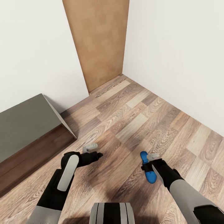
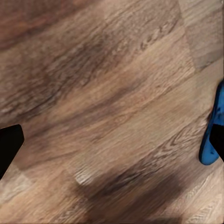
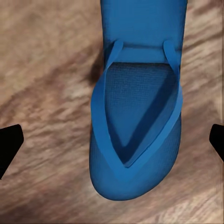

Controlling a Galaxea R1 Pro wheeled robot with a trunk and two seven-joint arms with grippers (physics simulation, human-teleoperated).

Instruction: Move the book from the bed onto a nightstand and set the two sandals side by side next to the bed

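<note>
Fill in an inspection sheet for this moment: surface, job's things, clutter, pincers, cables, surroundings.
Surface: wood-plank floor, bare apart from one sandal.
Job's things: one blue sandal lies flat on the floor, straps up, under the right pincer; its strap side is plain in the right wrist view, and its edge shows in the left wrist view. Book, nightstand and second sandal: nothing seen.
Clutter: nothing seen.
Pincers: right pincer is open above the sandal, its fingertips wide on both sides; left pincer hangs open over bare floor.
Cables: nothing seen.
Surroundings: white walls, a wooden door in the corner, a box-like piece of furniture with a flat grey top and a brown front.
</note>
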